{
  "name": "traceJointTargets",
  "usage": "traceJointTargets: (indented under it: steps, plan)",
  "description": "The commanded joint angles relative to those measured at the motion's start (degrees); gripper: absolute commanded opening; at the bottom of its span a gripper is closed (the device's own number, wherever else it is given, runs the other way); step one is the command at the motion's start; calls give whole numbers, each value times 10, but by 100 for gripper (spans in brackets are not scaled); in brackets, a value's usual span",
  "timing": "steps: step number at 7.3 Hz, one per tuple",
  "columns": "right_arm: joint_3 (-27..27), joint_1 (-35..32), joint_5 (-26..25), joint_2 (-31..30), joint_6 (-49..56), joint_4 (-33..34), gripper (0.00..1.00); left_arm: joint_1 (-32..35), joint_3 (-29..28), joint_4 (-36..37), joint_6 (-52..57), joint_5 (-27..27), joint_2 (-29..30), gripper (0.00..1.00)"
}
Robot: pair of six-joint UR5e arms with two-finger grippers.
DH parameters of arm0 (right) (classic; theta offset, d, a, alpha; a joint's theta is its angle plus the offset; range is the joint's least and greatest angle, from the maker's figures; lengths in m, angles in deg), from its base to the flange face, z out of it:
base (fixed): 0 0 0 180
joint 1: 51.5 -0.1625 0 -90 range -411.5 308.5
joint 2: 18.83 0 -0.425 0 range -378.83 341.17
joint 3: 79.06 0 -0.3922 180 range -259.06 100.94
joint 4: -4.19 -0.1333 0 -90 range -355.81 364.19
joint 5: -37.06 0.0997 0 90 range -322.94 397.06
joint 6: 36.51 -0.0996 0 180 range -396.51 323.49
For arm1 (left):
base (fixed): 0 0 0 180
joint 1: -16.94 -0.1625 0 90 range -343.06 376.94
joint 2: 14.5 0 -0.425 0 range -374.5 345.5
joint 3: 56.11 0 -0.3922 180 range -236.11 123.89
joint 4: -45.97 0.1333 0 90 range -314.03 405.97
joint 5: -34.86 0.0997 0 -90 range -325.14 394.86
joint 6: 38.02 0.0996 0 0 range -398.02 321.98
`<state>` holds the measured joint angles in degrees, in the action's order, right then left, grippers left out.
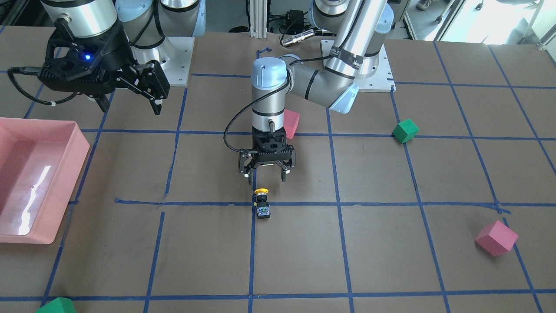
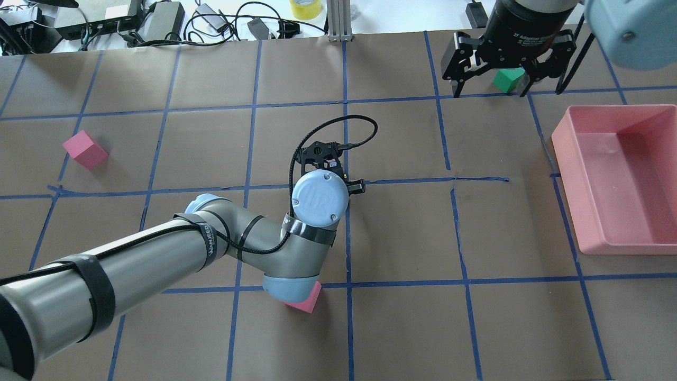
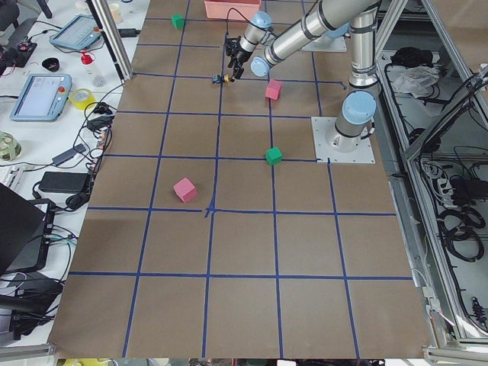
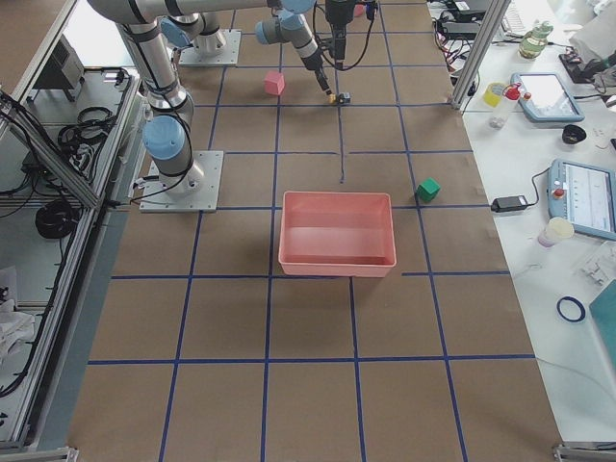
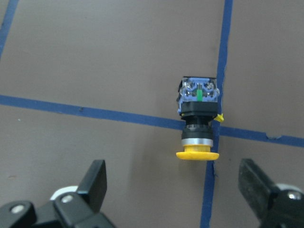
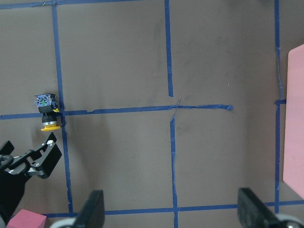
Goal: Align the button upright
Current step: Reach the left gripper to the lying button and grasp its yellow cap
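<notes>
The button point(image 1: 262, 204) lies on its side on a blue tape crossing, its yellow cap toward the robot and its black block away from it. The left wrist view shows the button point(image 5: 198, 118) just beyond my open left gripper point(image 5: 172, 170), with nothing between the fingers. My left gripper point(image 1: 266, 176) points down at the table, a little to the robot's side of the button. My right gripper point(image 1: 130, 105) hangs open and empty, high near the tray, and looks down on the button point(image 6: 47, 111). In the overhead view the left wrist hides the button.
A pink tray point(image 1: 82, 148) stands on the robot's right side. One pink cube point(image 1: 291, 123) sits behind the left wrist and another pink cube point(image 1: 496, 238) lies far out. A green cube point(image 1: 405, 131) lies near the left base, and another green cube point(image 1: 56, 306) at the far edge.
</notes>
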<state>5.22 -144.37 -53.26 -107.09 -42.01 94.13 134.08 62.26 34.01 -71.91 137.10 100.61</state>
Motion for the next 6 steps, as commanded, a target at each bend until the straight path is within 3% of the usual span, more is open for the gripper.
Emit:
traceJointTargets:
  steps: [1, 3, 4, 6]
  plan:
    - [7, -1, 1, 3, -2, -4, 100, 10, -2, 71, 8, 8, 46, 97]
    - [14, 0, 2, 10, -2, 1, 100, 17, -3, 83, 40, 29, 67, 83]
    - [14, 0, 2, 9, -2, 1, 100, 19, -5, 85, 41, 31, 69, 71]
    - [15, 0, 1, 10, -2, 1, 100, 19, -15, 86, 41, 29, 69, 32]
